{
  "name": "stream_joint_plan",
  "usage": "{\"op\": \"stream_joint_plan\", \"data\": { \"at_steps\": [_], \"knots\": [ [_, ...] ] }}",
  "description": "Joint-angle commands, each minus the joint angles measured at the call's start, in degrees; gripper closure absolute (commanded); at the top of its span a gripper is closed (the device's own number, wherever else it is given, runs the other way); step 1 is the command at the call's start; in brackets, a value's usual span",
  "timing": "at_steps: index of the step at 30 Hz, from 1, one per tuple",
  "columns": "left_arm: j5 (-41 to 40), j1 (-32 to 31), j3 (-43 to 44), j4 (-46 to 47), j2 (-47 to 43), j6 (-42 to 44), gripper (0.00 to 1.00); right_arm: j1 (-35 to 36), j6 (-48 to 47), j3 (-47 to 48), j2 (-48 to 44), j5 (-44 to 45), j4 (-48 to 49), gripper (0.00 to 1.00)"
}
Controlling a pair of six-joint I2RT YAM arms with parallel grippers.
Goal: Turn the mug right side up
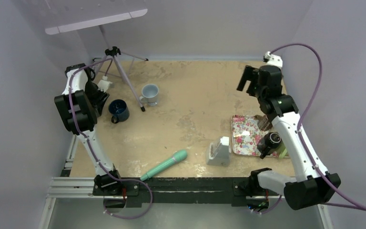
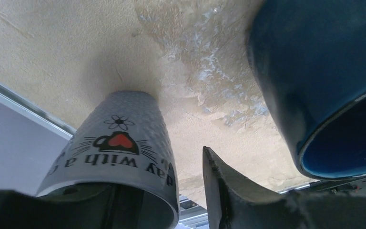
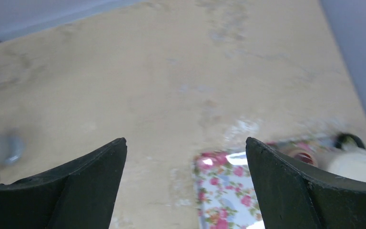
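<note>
High rear camera overlooks the table (image 1: 195,95); wrist cameras (close-up) skim it.

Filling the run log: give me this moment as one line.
left pincer open at printed mug rim | printed mug rim-up on table | blue mug beside it | right pincer open, empty

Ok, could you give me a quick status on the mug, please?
Left gripper open, astride rim of printed mug. Right gripper open, empty. Mug standing mouth up. Blue mug close beside.
</note>
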Motion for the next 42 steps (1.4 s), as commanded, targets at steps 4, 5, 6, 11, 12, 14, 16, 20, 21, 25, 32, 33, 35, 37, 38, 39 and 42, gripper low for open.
{"op": "stream_joint_plan", "data": {
  "at_steps": [4,5,6,11,12,14,16,20,21,25,32,33,35,37,38,39,42],
  "knots": [
    [3.9,0.0,4.8,-3.1,-6.7,0.0,0.43,-15.5,0.4,-10.2,0.0,11.0,-4.3,0.01],
    [4.1,-0.1,6.0,-4.3,-7.1,-0.3,0.42,-16.7,-0.1,-10.9,1.5,12.5,-4.2,0.02],
    [4.4,0.0,7.0,-5.6,-7.4,-0.5,0.41,-17.9,-0.6,-11.2,3.2,13.2,-4.0,0.02],
    [8.2,-0.6,8.3,-9.8,-11.8,-0.2,0.39,-24.0,-3.3,-12.5,10.6,8.6,-0.3,0.05],
    [8.7,-0.7,7.6,-9.9,-12.9,0.0,0.38,-25.2,-3.7,-12.7,11.8,6.9,0.2,0.07],
    [9.6,-1.0,5.8,-10.0,-15.2,0.5,0.37,-26.5,-4.3,-13.2,13.9,4.4,1.1,0.1],
    [10.3,-1.3,4.7,-10.1,-17.0,0.8,0.37,-27.3,-5.0,-13.6,15.5,2.6,2.0,0.15],
    [11.4,-1.4,3.9,-11.4,-19.0,0.5,0.36,-27.6,-6.2,-13.8,18.9,-1.8,2.3,0.3],
    [12.0,-1.4,3.7,-11.5,-19.5,0.5,0.36,-27.5,-6.5,-13.6,19.7,-2.8,2.0,0.32],
    [14.0,-1.6,2.7,-11.4,-21.0,0.8,0.36,-27.5,-7.2,-12.9,22.2,-6.0,0.1,0.45],
    [14.6,-2.0,2.5,-11.0,-20.9,0.2,0.36,-25.5,-8.3,-13.8,20.7,-12.2,-6.9,0.49],
    [14.7,-2.0,2.5,-11.0,-20.7,0.1,0.36,-24.4,-8.4,-12.8,20.6,-11.8,-8.7,0.47],
    [14.8,-2.2,2.5,-11.0,-20.4,0.2,0.36,-22.2,-9.0,-9.6,21.1,-11.7,-12.6,0.38],
    [14.8,-2.6,2.5,-10.9,-20.0,0.1,0.36,-20.1,-10.5,-5.3,23.0,-11.4,-16.2,0.28],
    [14.8,-2.8,2.6,-10.9,-19.8,0.1,0.36,-19.5,-10.9,-2.8,24.3,-11.2,-17.4,0.25],
    [14.8,-2.9,2.6,-10.8,-19.6,0.1,0.36,-19.1,-12.1,-0.5,26.1,-11.4,-18.4,0.2],
    [14.8,-3.2,2.5,-10.9,-19.5,0.1,0.36,-16.0,-17.7,5.7,29.6,-5.7,-21.7,0.2]
  ]
}}
